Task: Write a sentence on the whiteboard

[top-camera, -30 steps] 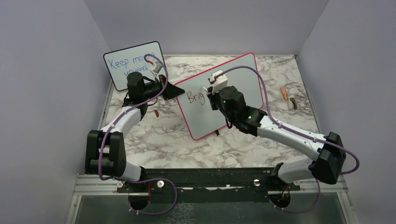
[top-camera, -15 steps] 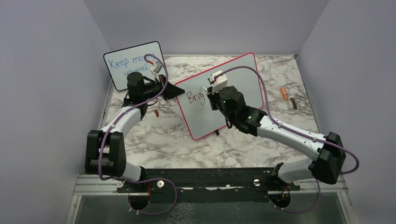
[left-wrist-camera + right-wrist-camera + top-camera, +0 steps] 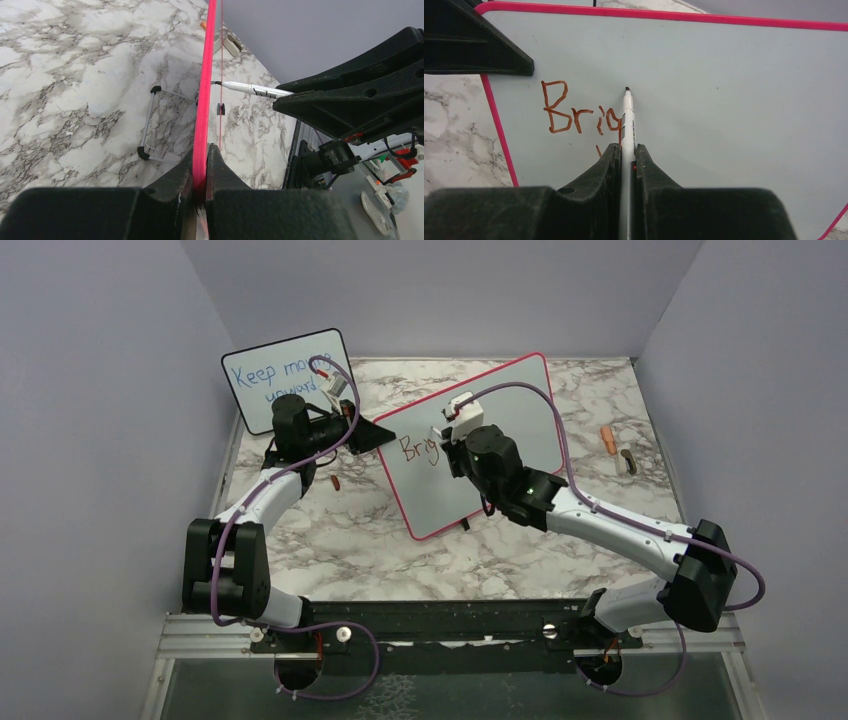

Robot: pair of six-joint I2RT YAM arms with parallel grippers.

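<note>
The whiteboard [image 3: 525,415] stands propped on its thin black feet around the middle of the marble tabletop [image 3: 350,540], nearer the far edge than the near one, its pink-framed face angled towards the near right corner. The left gripper [image 3: 200,150] reaches in from the left edge side and is clamped on the board's pink frame, which is pinched between both fingers. The right gripper [image 3: 626,148] is closed around a white marker [image 3: 627,117], which points at the board's face. The dark tip seems to meet the surface, just right of and slightly above the last letter. Of the sentence [image 3: 581,112], only the reddish-brown letters "Brig" are written, in the upper left part of the board, with the tail of the "g" showing below them beside the gripper finger. A smaller board [image 3: 265,370] with a black frame and blue handwriting leans at the far left corner, partly hidden by the left arm. Near the right edge lie an orange piece [image 3: 607,440] and a darker small object [image 3: 627,462], too small to identify
</note>
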